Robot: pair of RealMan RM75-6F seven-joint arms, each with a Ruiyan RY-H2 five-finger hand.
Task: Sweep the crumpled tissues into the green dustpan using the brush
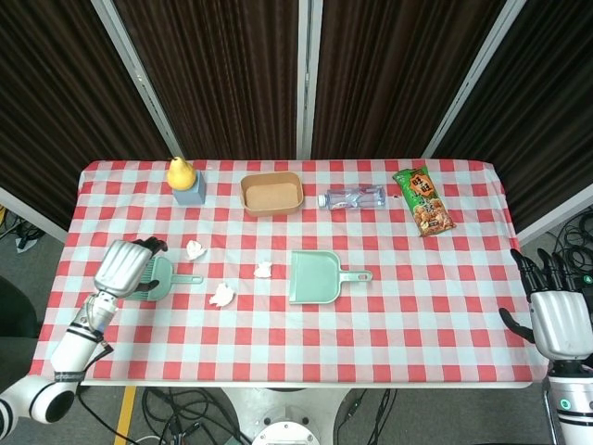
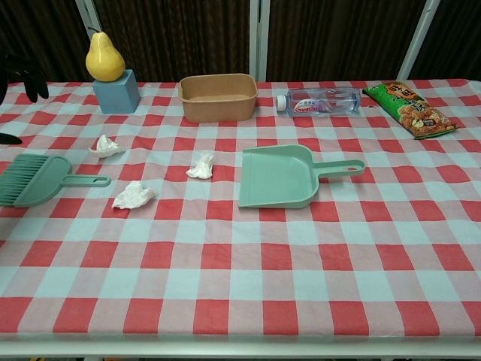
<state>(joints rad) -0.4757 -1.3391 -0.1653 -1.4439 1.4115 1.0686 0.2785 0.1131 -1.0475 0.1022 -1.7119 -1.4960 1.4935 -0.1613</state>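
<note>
Surface (image 1: 435, 306): covered in red-and-white checked cloth, dark curtains behind. Brush (image 2: 34, 179): green, lying flat at the left side, bristles toward the left edge, handle pointing right toward the tissues. Left hand (image 1: 120, 267): above the brush head in the head view, hiding part of it; dark fingers (image 1: 148, 245) extended and a little apart, holding nothing that can be seen; whether it touches the brush cannot be told. Chest view shows only dark fingertips at the far left edge. Crumpled tissues, three: one (image 2: 107, 145) just beyond the brush handle, one (image 2: 133, 195) just in front of the handle tip, one (image 2: 201, 165) between brush and dustpan. Green dustpan (image 2: 276, 177): centre of the surface, flat, wide mouth facing left toward the tissues, handle pointing right. Nothing lies between tissues and dustpan mouth. Back row, well apart from the sweeping area: yellow pear (image 2: 104, 57) upright on a blue block (image 2: 117, 92); tan tray (image 2: 218, 97); clear water bottle (image 2: 318, 101) on its side; green snack packet (image 2: 409, 108) lying flat. Right hand (image 1: 561, 315): off the right edge of the surface, raised, fingers (image 1: 537, 274) spread and holding nothing.
</note>
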